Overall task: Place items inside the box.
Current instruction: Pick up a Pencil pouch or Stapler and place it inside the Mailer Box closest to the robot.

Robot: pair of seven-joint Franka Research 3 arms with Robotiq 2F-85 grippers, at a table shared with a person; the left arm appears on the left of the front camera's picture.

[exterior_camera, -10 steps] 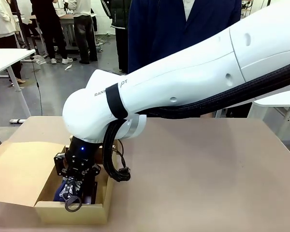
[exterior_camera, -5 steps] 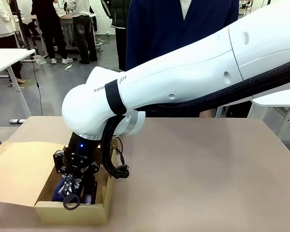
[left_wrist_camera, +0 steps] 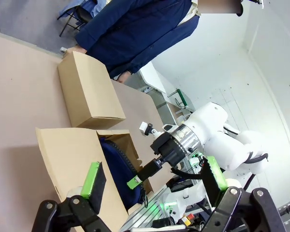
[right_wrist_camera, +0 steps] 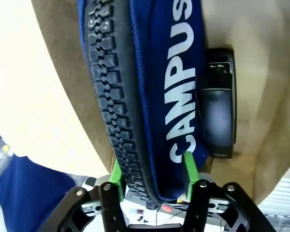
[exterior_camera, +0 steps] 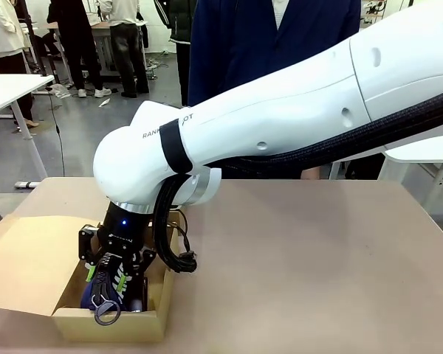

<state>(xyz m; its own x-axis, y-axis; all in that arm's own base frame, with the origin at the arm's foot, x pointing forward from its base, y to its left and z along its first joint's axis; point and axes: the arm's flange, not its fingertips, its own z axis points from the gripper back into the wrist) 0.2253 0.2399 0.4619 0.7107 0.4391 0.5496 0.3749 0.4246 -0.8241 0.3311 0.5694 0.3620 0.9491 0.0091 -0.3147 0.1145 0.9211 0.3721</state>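
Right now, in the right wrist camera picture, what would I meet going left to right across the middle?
box's open flap → box's inner wall → navy zip pencil case, zip side first → black stapler → opposite box wall

Right arm [exterior_camera: 280, 125]: glossy white shell, rounded joints, grey lettering partly covered by a black band [exterior_camera: 171, 147]. Black braided cable bundle [exterior_camera: 369, 141] runs along its underside and loops at the wrist. Small blue light [exterior_camera: 126, 224] on the black wrist block. Right gripper [exterior_camera: 107, 284]: black, green pads. Person [exterior_camera: 273, 44]: navy coat over pale top.
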